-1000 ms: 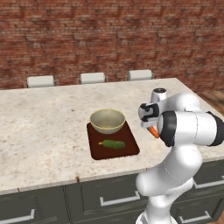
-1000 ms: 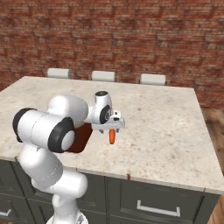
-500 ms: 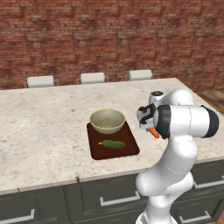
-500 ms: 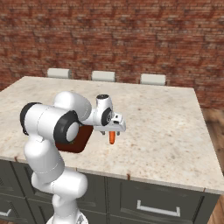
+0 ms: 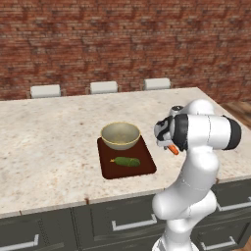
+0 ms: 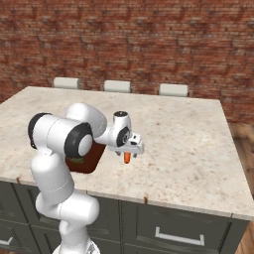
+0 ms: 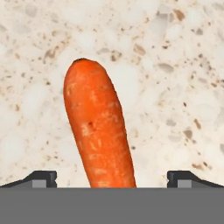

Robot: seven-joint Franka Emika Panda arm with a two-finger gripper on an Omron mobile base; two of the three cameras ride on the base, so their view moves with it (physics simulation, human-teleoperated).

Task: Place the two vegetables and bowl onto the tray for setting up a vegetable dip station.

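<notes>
**Carrot dead centre between open jaws**

The carrot (image 7: 99, 135) lies on the speckled stone counter (image 7: 175, 65), running from its rounded end up top down toward the gripper (image 7: 112, 178). The 2 dark fingertips (image 7: 41, 178) stand wide, 1 on each side, both clear of the carrot, nothing clamped.

Speckled polished stone counter (image 7: 175, 65); matt, faintly pitted carrot (image 7: 98, 127).
</notes>
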